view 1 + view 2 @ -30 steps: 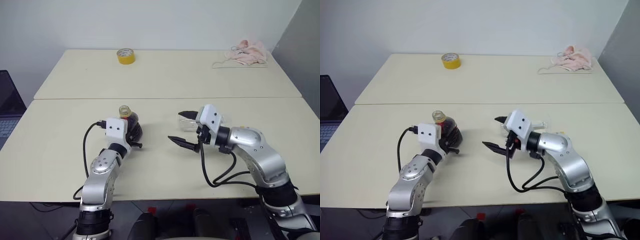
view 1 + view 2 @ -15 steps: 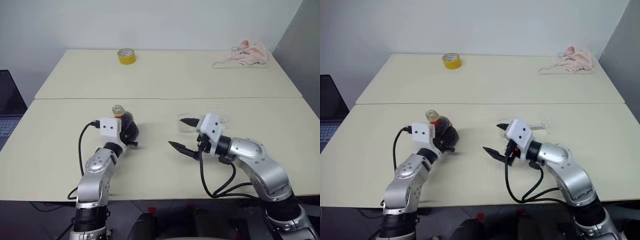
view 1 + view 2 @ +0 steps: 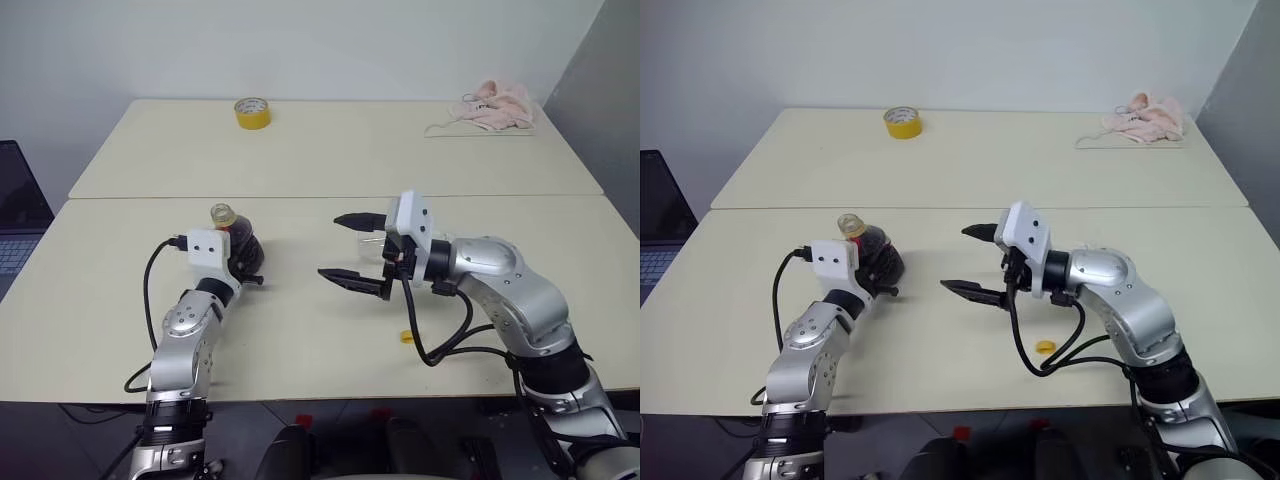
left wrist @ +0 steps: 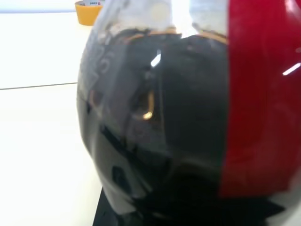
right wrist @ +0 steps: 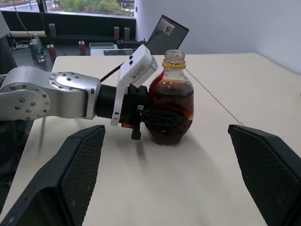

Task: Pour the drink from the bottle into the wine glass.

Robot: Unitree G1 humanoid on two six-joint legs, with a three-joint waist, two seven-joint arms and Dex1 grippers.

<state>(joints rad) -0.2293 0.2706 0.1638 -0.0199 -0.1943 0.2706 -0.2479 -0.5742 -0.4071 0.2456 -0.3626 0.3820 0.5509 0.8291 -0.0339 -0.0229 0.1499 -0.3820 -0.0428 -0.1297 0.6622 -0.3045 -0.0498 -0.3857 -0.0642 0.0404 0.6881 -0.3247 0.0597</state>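
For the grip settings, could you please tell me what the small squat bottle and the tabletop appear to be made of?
Small squat bottle of dark drink: probably clear, glossy plastic; liquid shows through and highlights glint. Pale cream tabletop: smooth matte, likely laminate; no grain or glare.

Bare tabletop (image 3: 300, 320) lies between the bottle (image 3: 238, 245), clamped in the left gripper (image 3: 245, 262), and the wide-spread right gripper (image 3: 350, 250). Wine glass (image 3: 372, 246) sits behind the right gripper's fingers. Small yellow cap (image 3: 407, 337) lies beneath the right forearm.
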